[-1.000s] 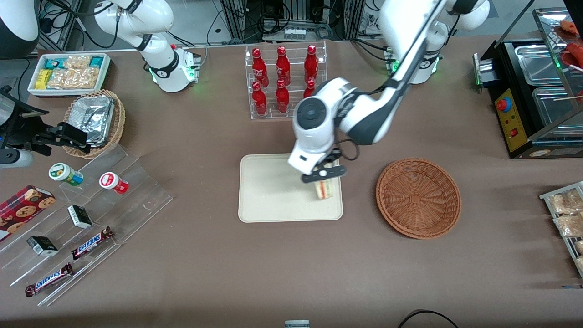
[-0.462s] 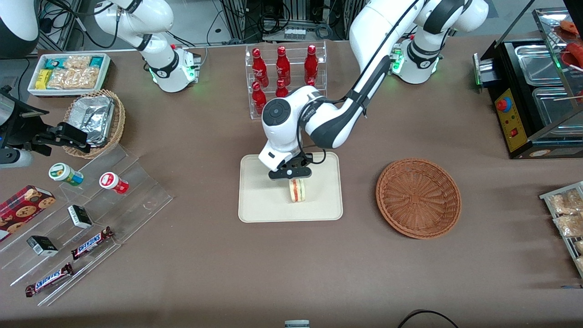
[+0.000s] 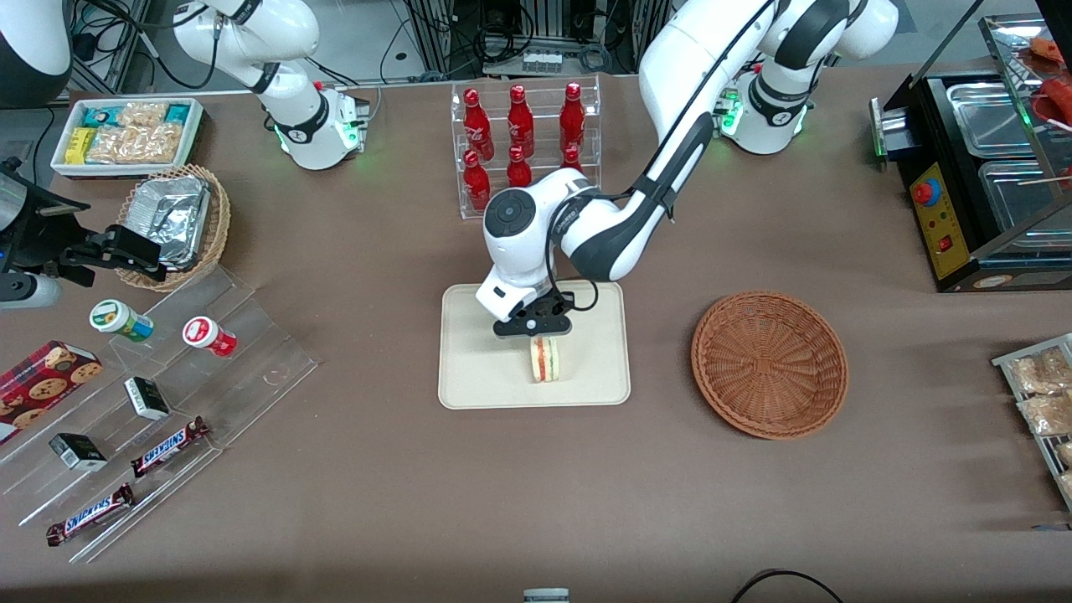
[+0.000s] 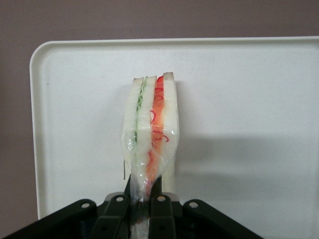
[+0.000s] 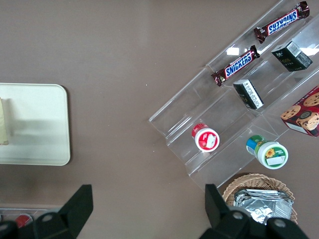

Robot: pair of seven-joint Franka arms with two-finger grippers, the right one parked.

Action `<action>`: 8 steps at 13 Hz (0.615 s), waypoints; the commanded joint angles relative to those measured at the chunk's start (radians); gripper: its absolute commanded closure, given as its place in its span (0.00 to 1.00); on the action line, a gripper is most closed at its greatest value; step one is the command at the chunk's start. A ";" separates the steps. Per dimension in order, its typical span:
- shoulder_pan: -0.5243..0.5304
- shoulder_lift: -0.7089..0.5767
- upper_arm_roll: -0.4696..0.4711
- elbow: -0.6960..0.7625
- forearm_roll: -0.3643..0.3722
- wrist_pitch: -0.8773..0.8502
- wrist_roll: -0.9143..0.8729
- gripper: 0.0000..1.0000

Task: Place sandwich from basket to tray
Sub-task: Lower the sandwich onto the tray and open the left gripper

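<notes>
The sandwich (image 3: 547,358) (image 4: 150,134), a wrapped wedge of pale bread with green and red-orange layers, stands on edge over the middle of the cream tray (image 3: 477,368) (image 4: 239,99). My left gripper (image 3: 536,325) (image 4: 142,199) is just above it, shut on the sandwich's wrapped end. I cannot tell whether its lower edge touches the tray. The reddish-brown basket (image 3: 769,363) lies empty on the table beside the tray, toward the working arm's end. The right wrist view catches one edge of the sandwich (image 5: 4,122) on the tray (image 5: 40,124).
A clear rack of red bottles (image 3: 523,142) stands farther from the front camera than the tray. A stepped acrylic shelf (image 3: 159,394) with snacks and a tan basket of foil packets (image 3: 176,222) lie toward the parked arm's end. A black appliance (image 3: 980,176) stands toward the working arm's end.
The left gripper carried the sandwich from the tray's basket-side edge to over its middle, then dropped slightly toward the tray surface.
</notes>
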 commanded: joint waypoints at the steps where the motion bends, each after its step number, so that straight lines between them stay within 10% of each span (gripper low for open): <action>1: -0.003 0.009 0.008 0.005 0.016 0.013 -0.002 0.97; 3: -0.003 0.007 0.008 0.005 0.016 0.005 -0.003 0.09; 8: 0.016 -0.080 0.010 0.012 -0.011 -0.105 -0.007 0.00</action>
